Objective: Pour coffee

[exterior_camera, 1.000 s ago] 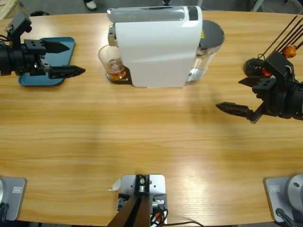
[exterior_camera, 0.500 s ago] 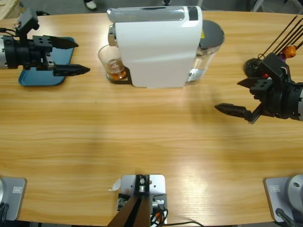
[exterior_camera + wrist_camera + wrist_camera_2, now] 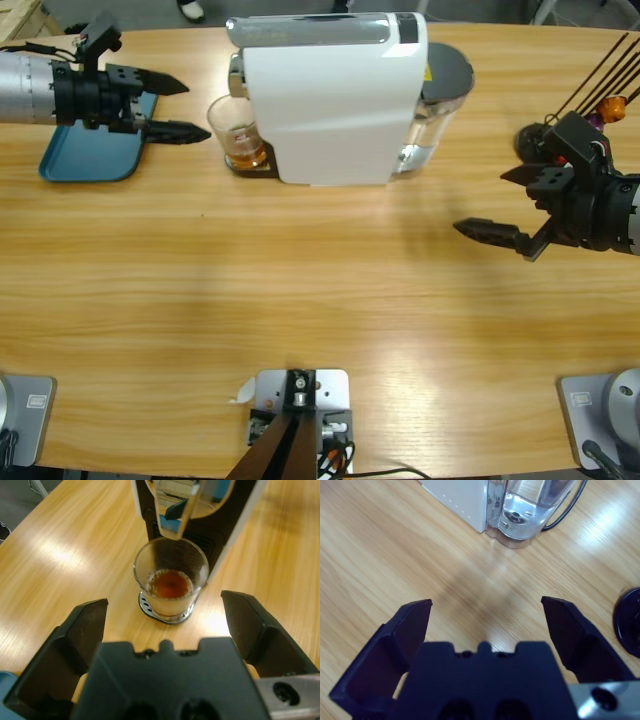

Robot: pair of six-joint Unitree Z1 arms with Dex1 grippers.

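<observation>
A small clear tumbler (image 3: 236, 134) stands on the drip grate under the spout of the white coffee machine (image 3: 335, 100). A shallow layer of amber coffee (image 3: 170, 583) lies in the tumbler (image 3: 171, 577). My left gripper (image 3: 183, 108) is open at the left, its jaw tips just short of the glass, pointing at it. In the left wrist view the gripper (image 3: 165, 611) has the glass centred ahead between its jaws. At the table's right, my right gripper (image 3: 490, 200) is open over bare wood, holding nothing.
A blue tray (image 3: 95, 135) lies at the far left under my left arm. The machine's clear water tank (image 3: 435, 105) sits at its right side, also seen as the tank (image 3: 530, 510). A black stand (image 3: 545, 140) with thin rods and small coloured capsules stands at the right edge.
My left gripper has moved right and toward the table's far side, from over the blue tray to just beside the tumbler. The right gripper has barely moved.
</observation>
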